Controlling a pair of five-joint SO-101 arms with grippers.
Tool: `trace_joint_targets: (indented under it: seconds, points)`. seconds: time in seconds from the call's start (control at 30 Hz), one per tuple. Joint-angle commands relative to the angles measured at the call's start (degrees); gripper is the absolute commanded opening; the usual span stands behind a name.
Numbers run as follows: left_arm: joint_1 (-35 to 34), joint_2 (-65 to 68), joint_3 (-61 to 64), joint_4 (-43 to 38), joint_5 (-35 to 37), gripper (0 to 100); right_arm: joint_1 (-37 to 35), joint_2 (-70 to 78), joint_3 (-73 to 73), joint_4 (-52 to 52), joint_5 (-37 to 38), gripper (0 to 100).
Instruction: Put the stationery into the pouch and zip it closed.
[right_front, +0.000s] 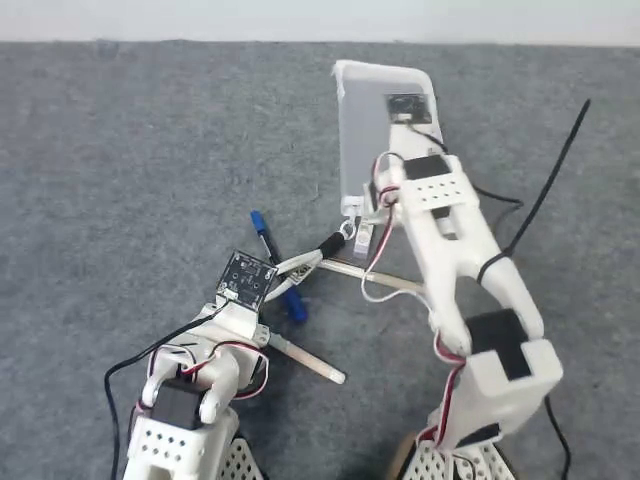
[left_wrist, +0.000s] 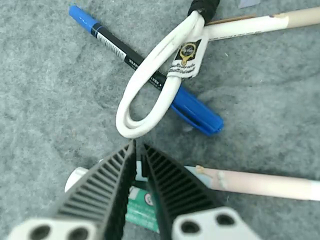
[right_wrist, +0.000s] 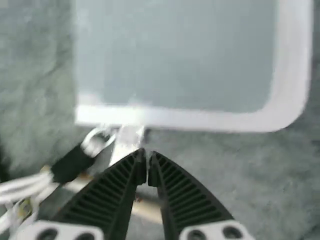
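bright, even overhead light with soft shadows.

Grey felt table (right_front: 120, 150), scattered with stationery
Carried a clear white-edged pouch (right_front: 365, 130) flat at the far side; nearer the middle, bore a blue pen (right_front: 262, 232) crossed by a white cord loop (right_front: 300, 265), with two cream pens (right_front: 310, 362) lying either side of it

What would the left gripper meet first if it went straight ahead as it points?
Probably the white cord loop, lying just ahead of the left gripper, with the blue pen beyond. Its height over the loop is unclear.
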Motion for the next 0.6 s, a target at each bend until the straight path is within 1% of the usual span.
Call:
trace_joint_targets:
  seconds: [0.0, 0.07, 0.1, 0.23, 0.27, 0.3, 0.43, 0.57]
  points:
    - [-0.18, -0.62, -0.84, 0.26, 0.70, 1, -3.65, -6.81, -3.60, 3.03, -0.97, 0.7]
    - [-0.18, -0.62, -0.84, 0.26, 0.70, 1, -5.76, -8.04, -3.60, 4.26, -3.87, 1.7]
    - [-0.18, -0.62, -0.84, 0.26, 0.70, 1, -6.81, -8.31, -3.60, 5.05, -5.80, 4.0]
    - [-0.18, -0.62, -0.84, 0.26, 0.70, 1, -10.77, -7.52, -3.34, 6.11, -13.01, 21.4]
    - [-0.18, -0.62, -0.84, 0.26, 0.70, 1, -11.65, -6.81, -3.43, 6.02, -14.51, 23.9]
    - [-0.18, -0.62, -0.84, 0.26, 0.70, 1, -12.53, -6.02, -3.60, 5.67, -15.65, 24.7]
    - [-0.18, -0.62, -0.84, 0.26, 0.70, 1, -16.04, -2.42, -4.04, 2.07, -17.14, 21.8]
    - [-0.18, -0.62, -0.84, 0.26, 0.70, 1, -16.92, 1.27, -4.04, -2.95, -21.36, 21.7]
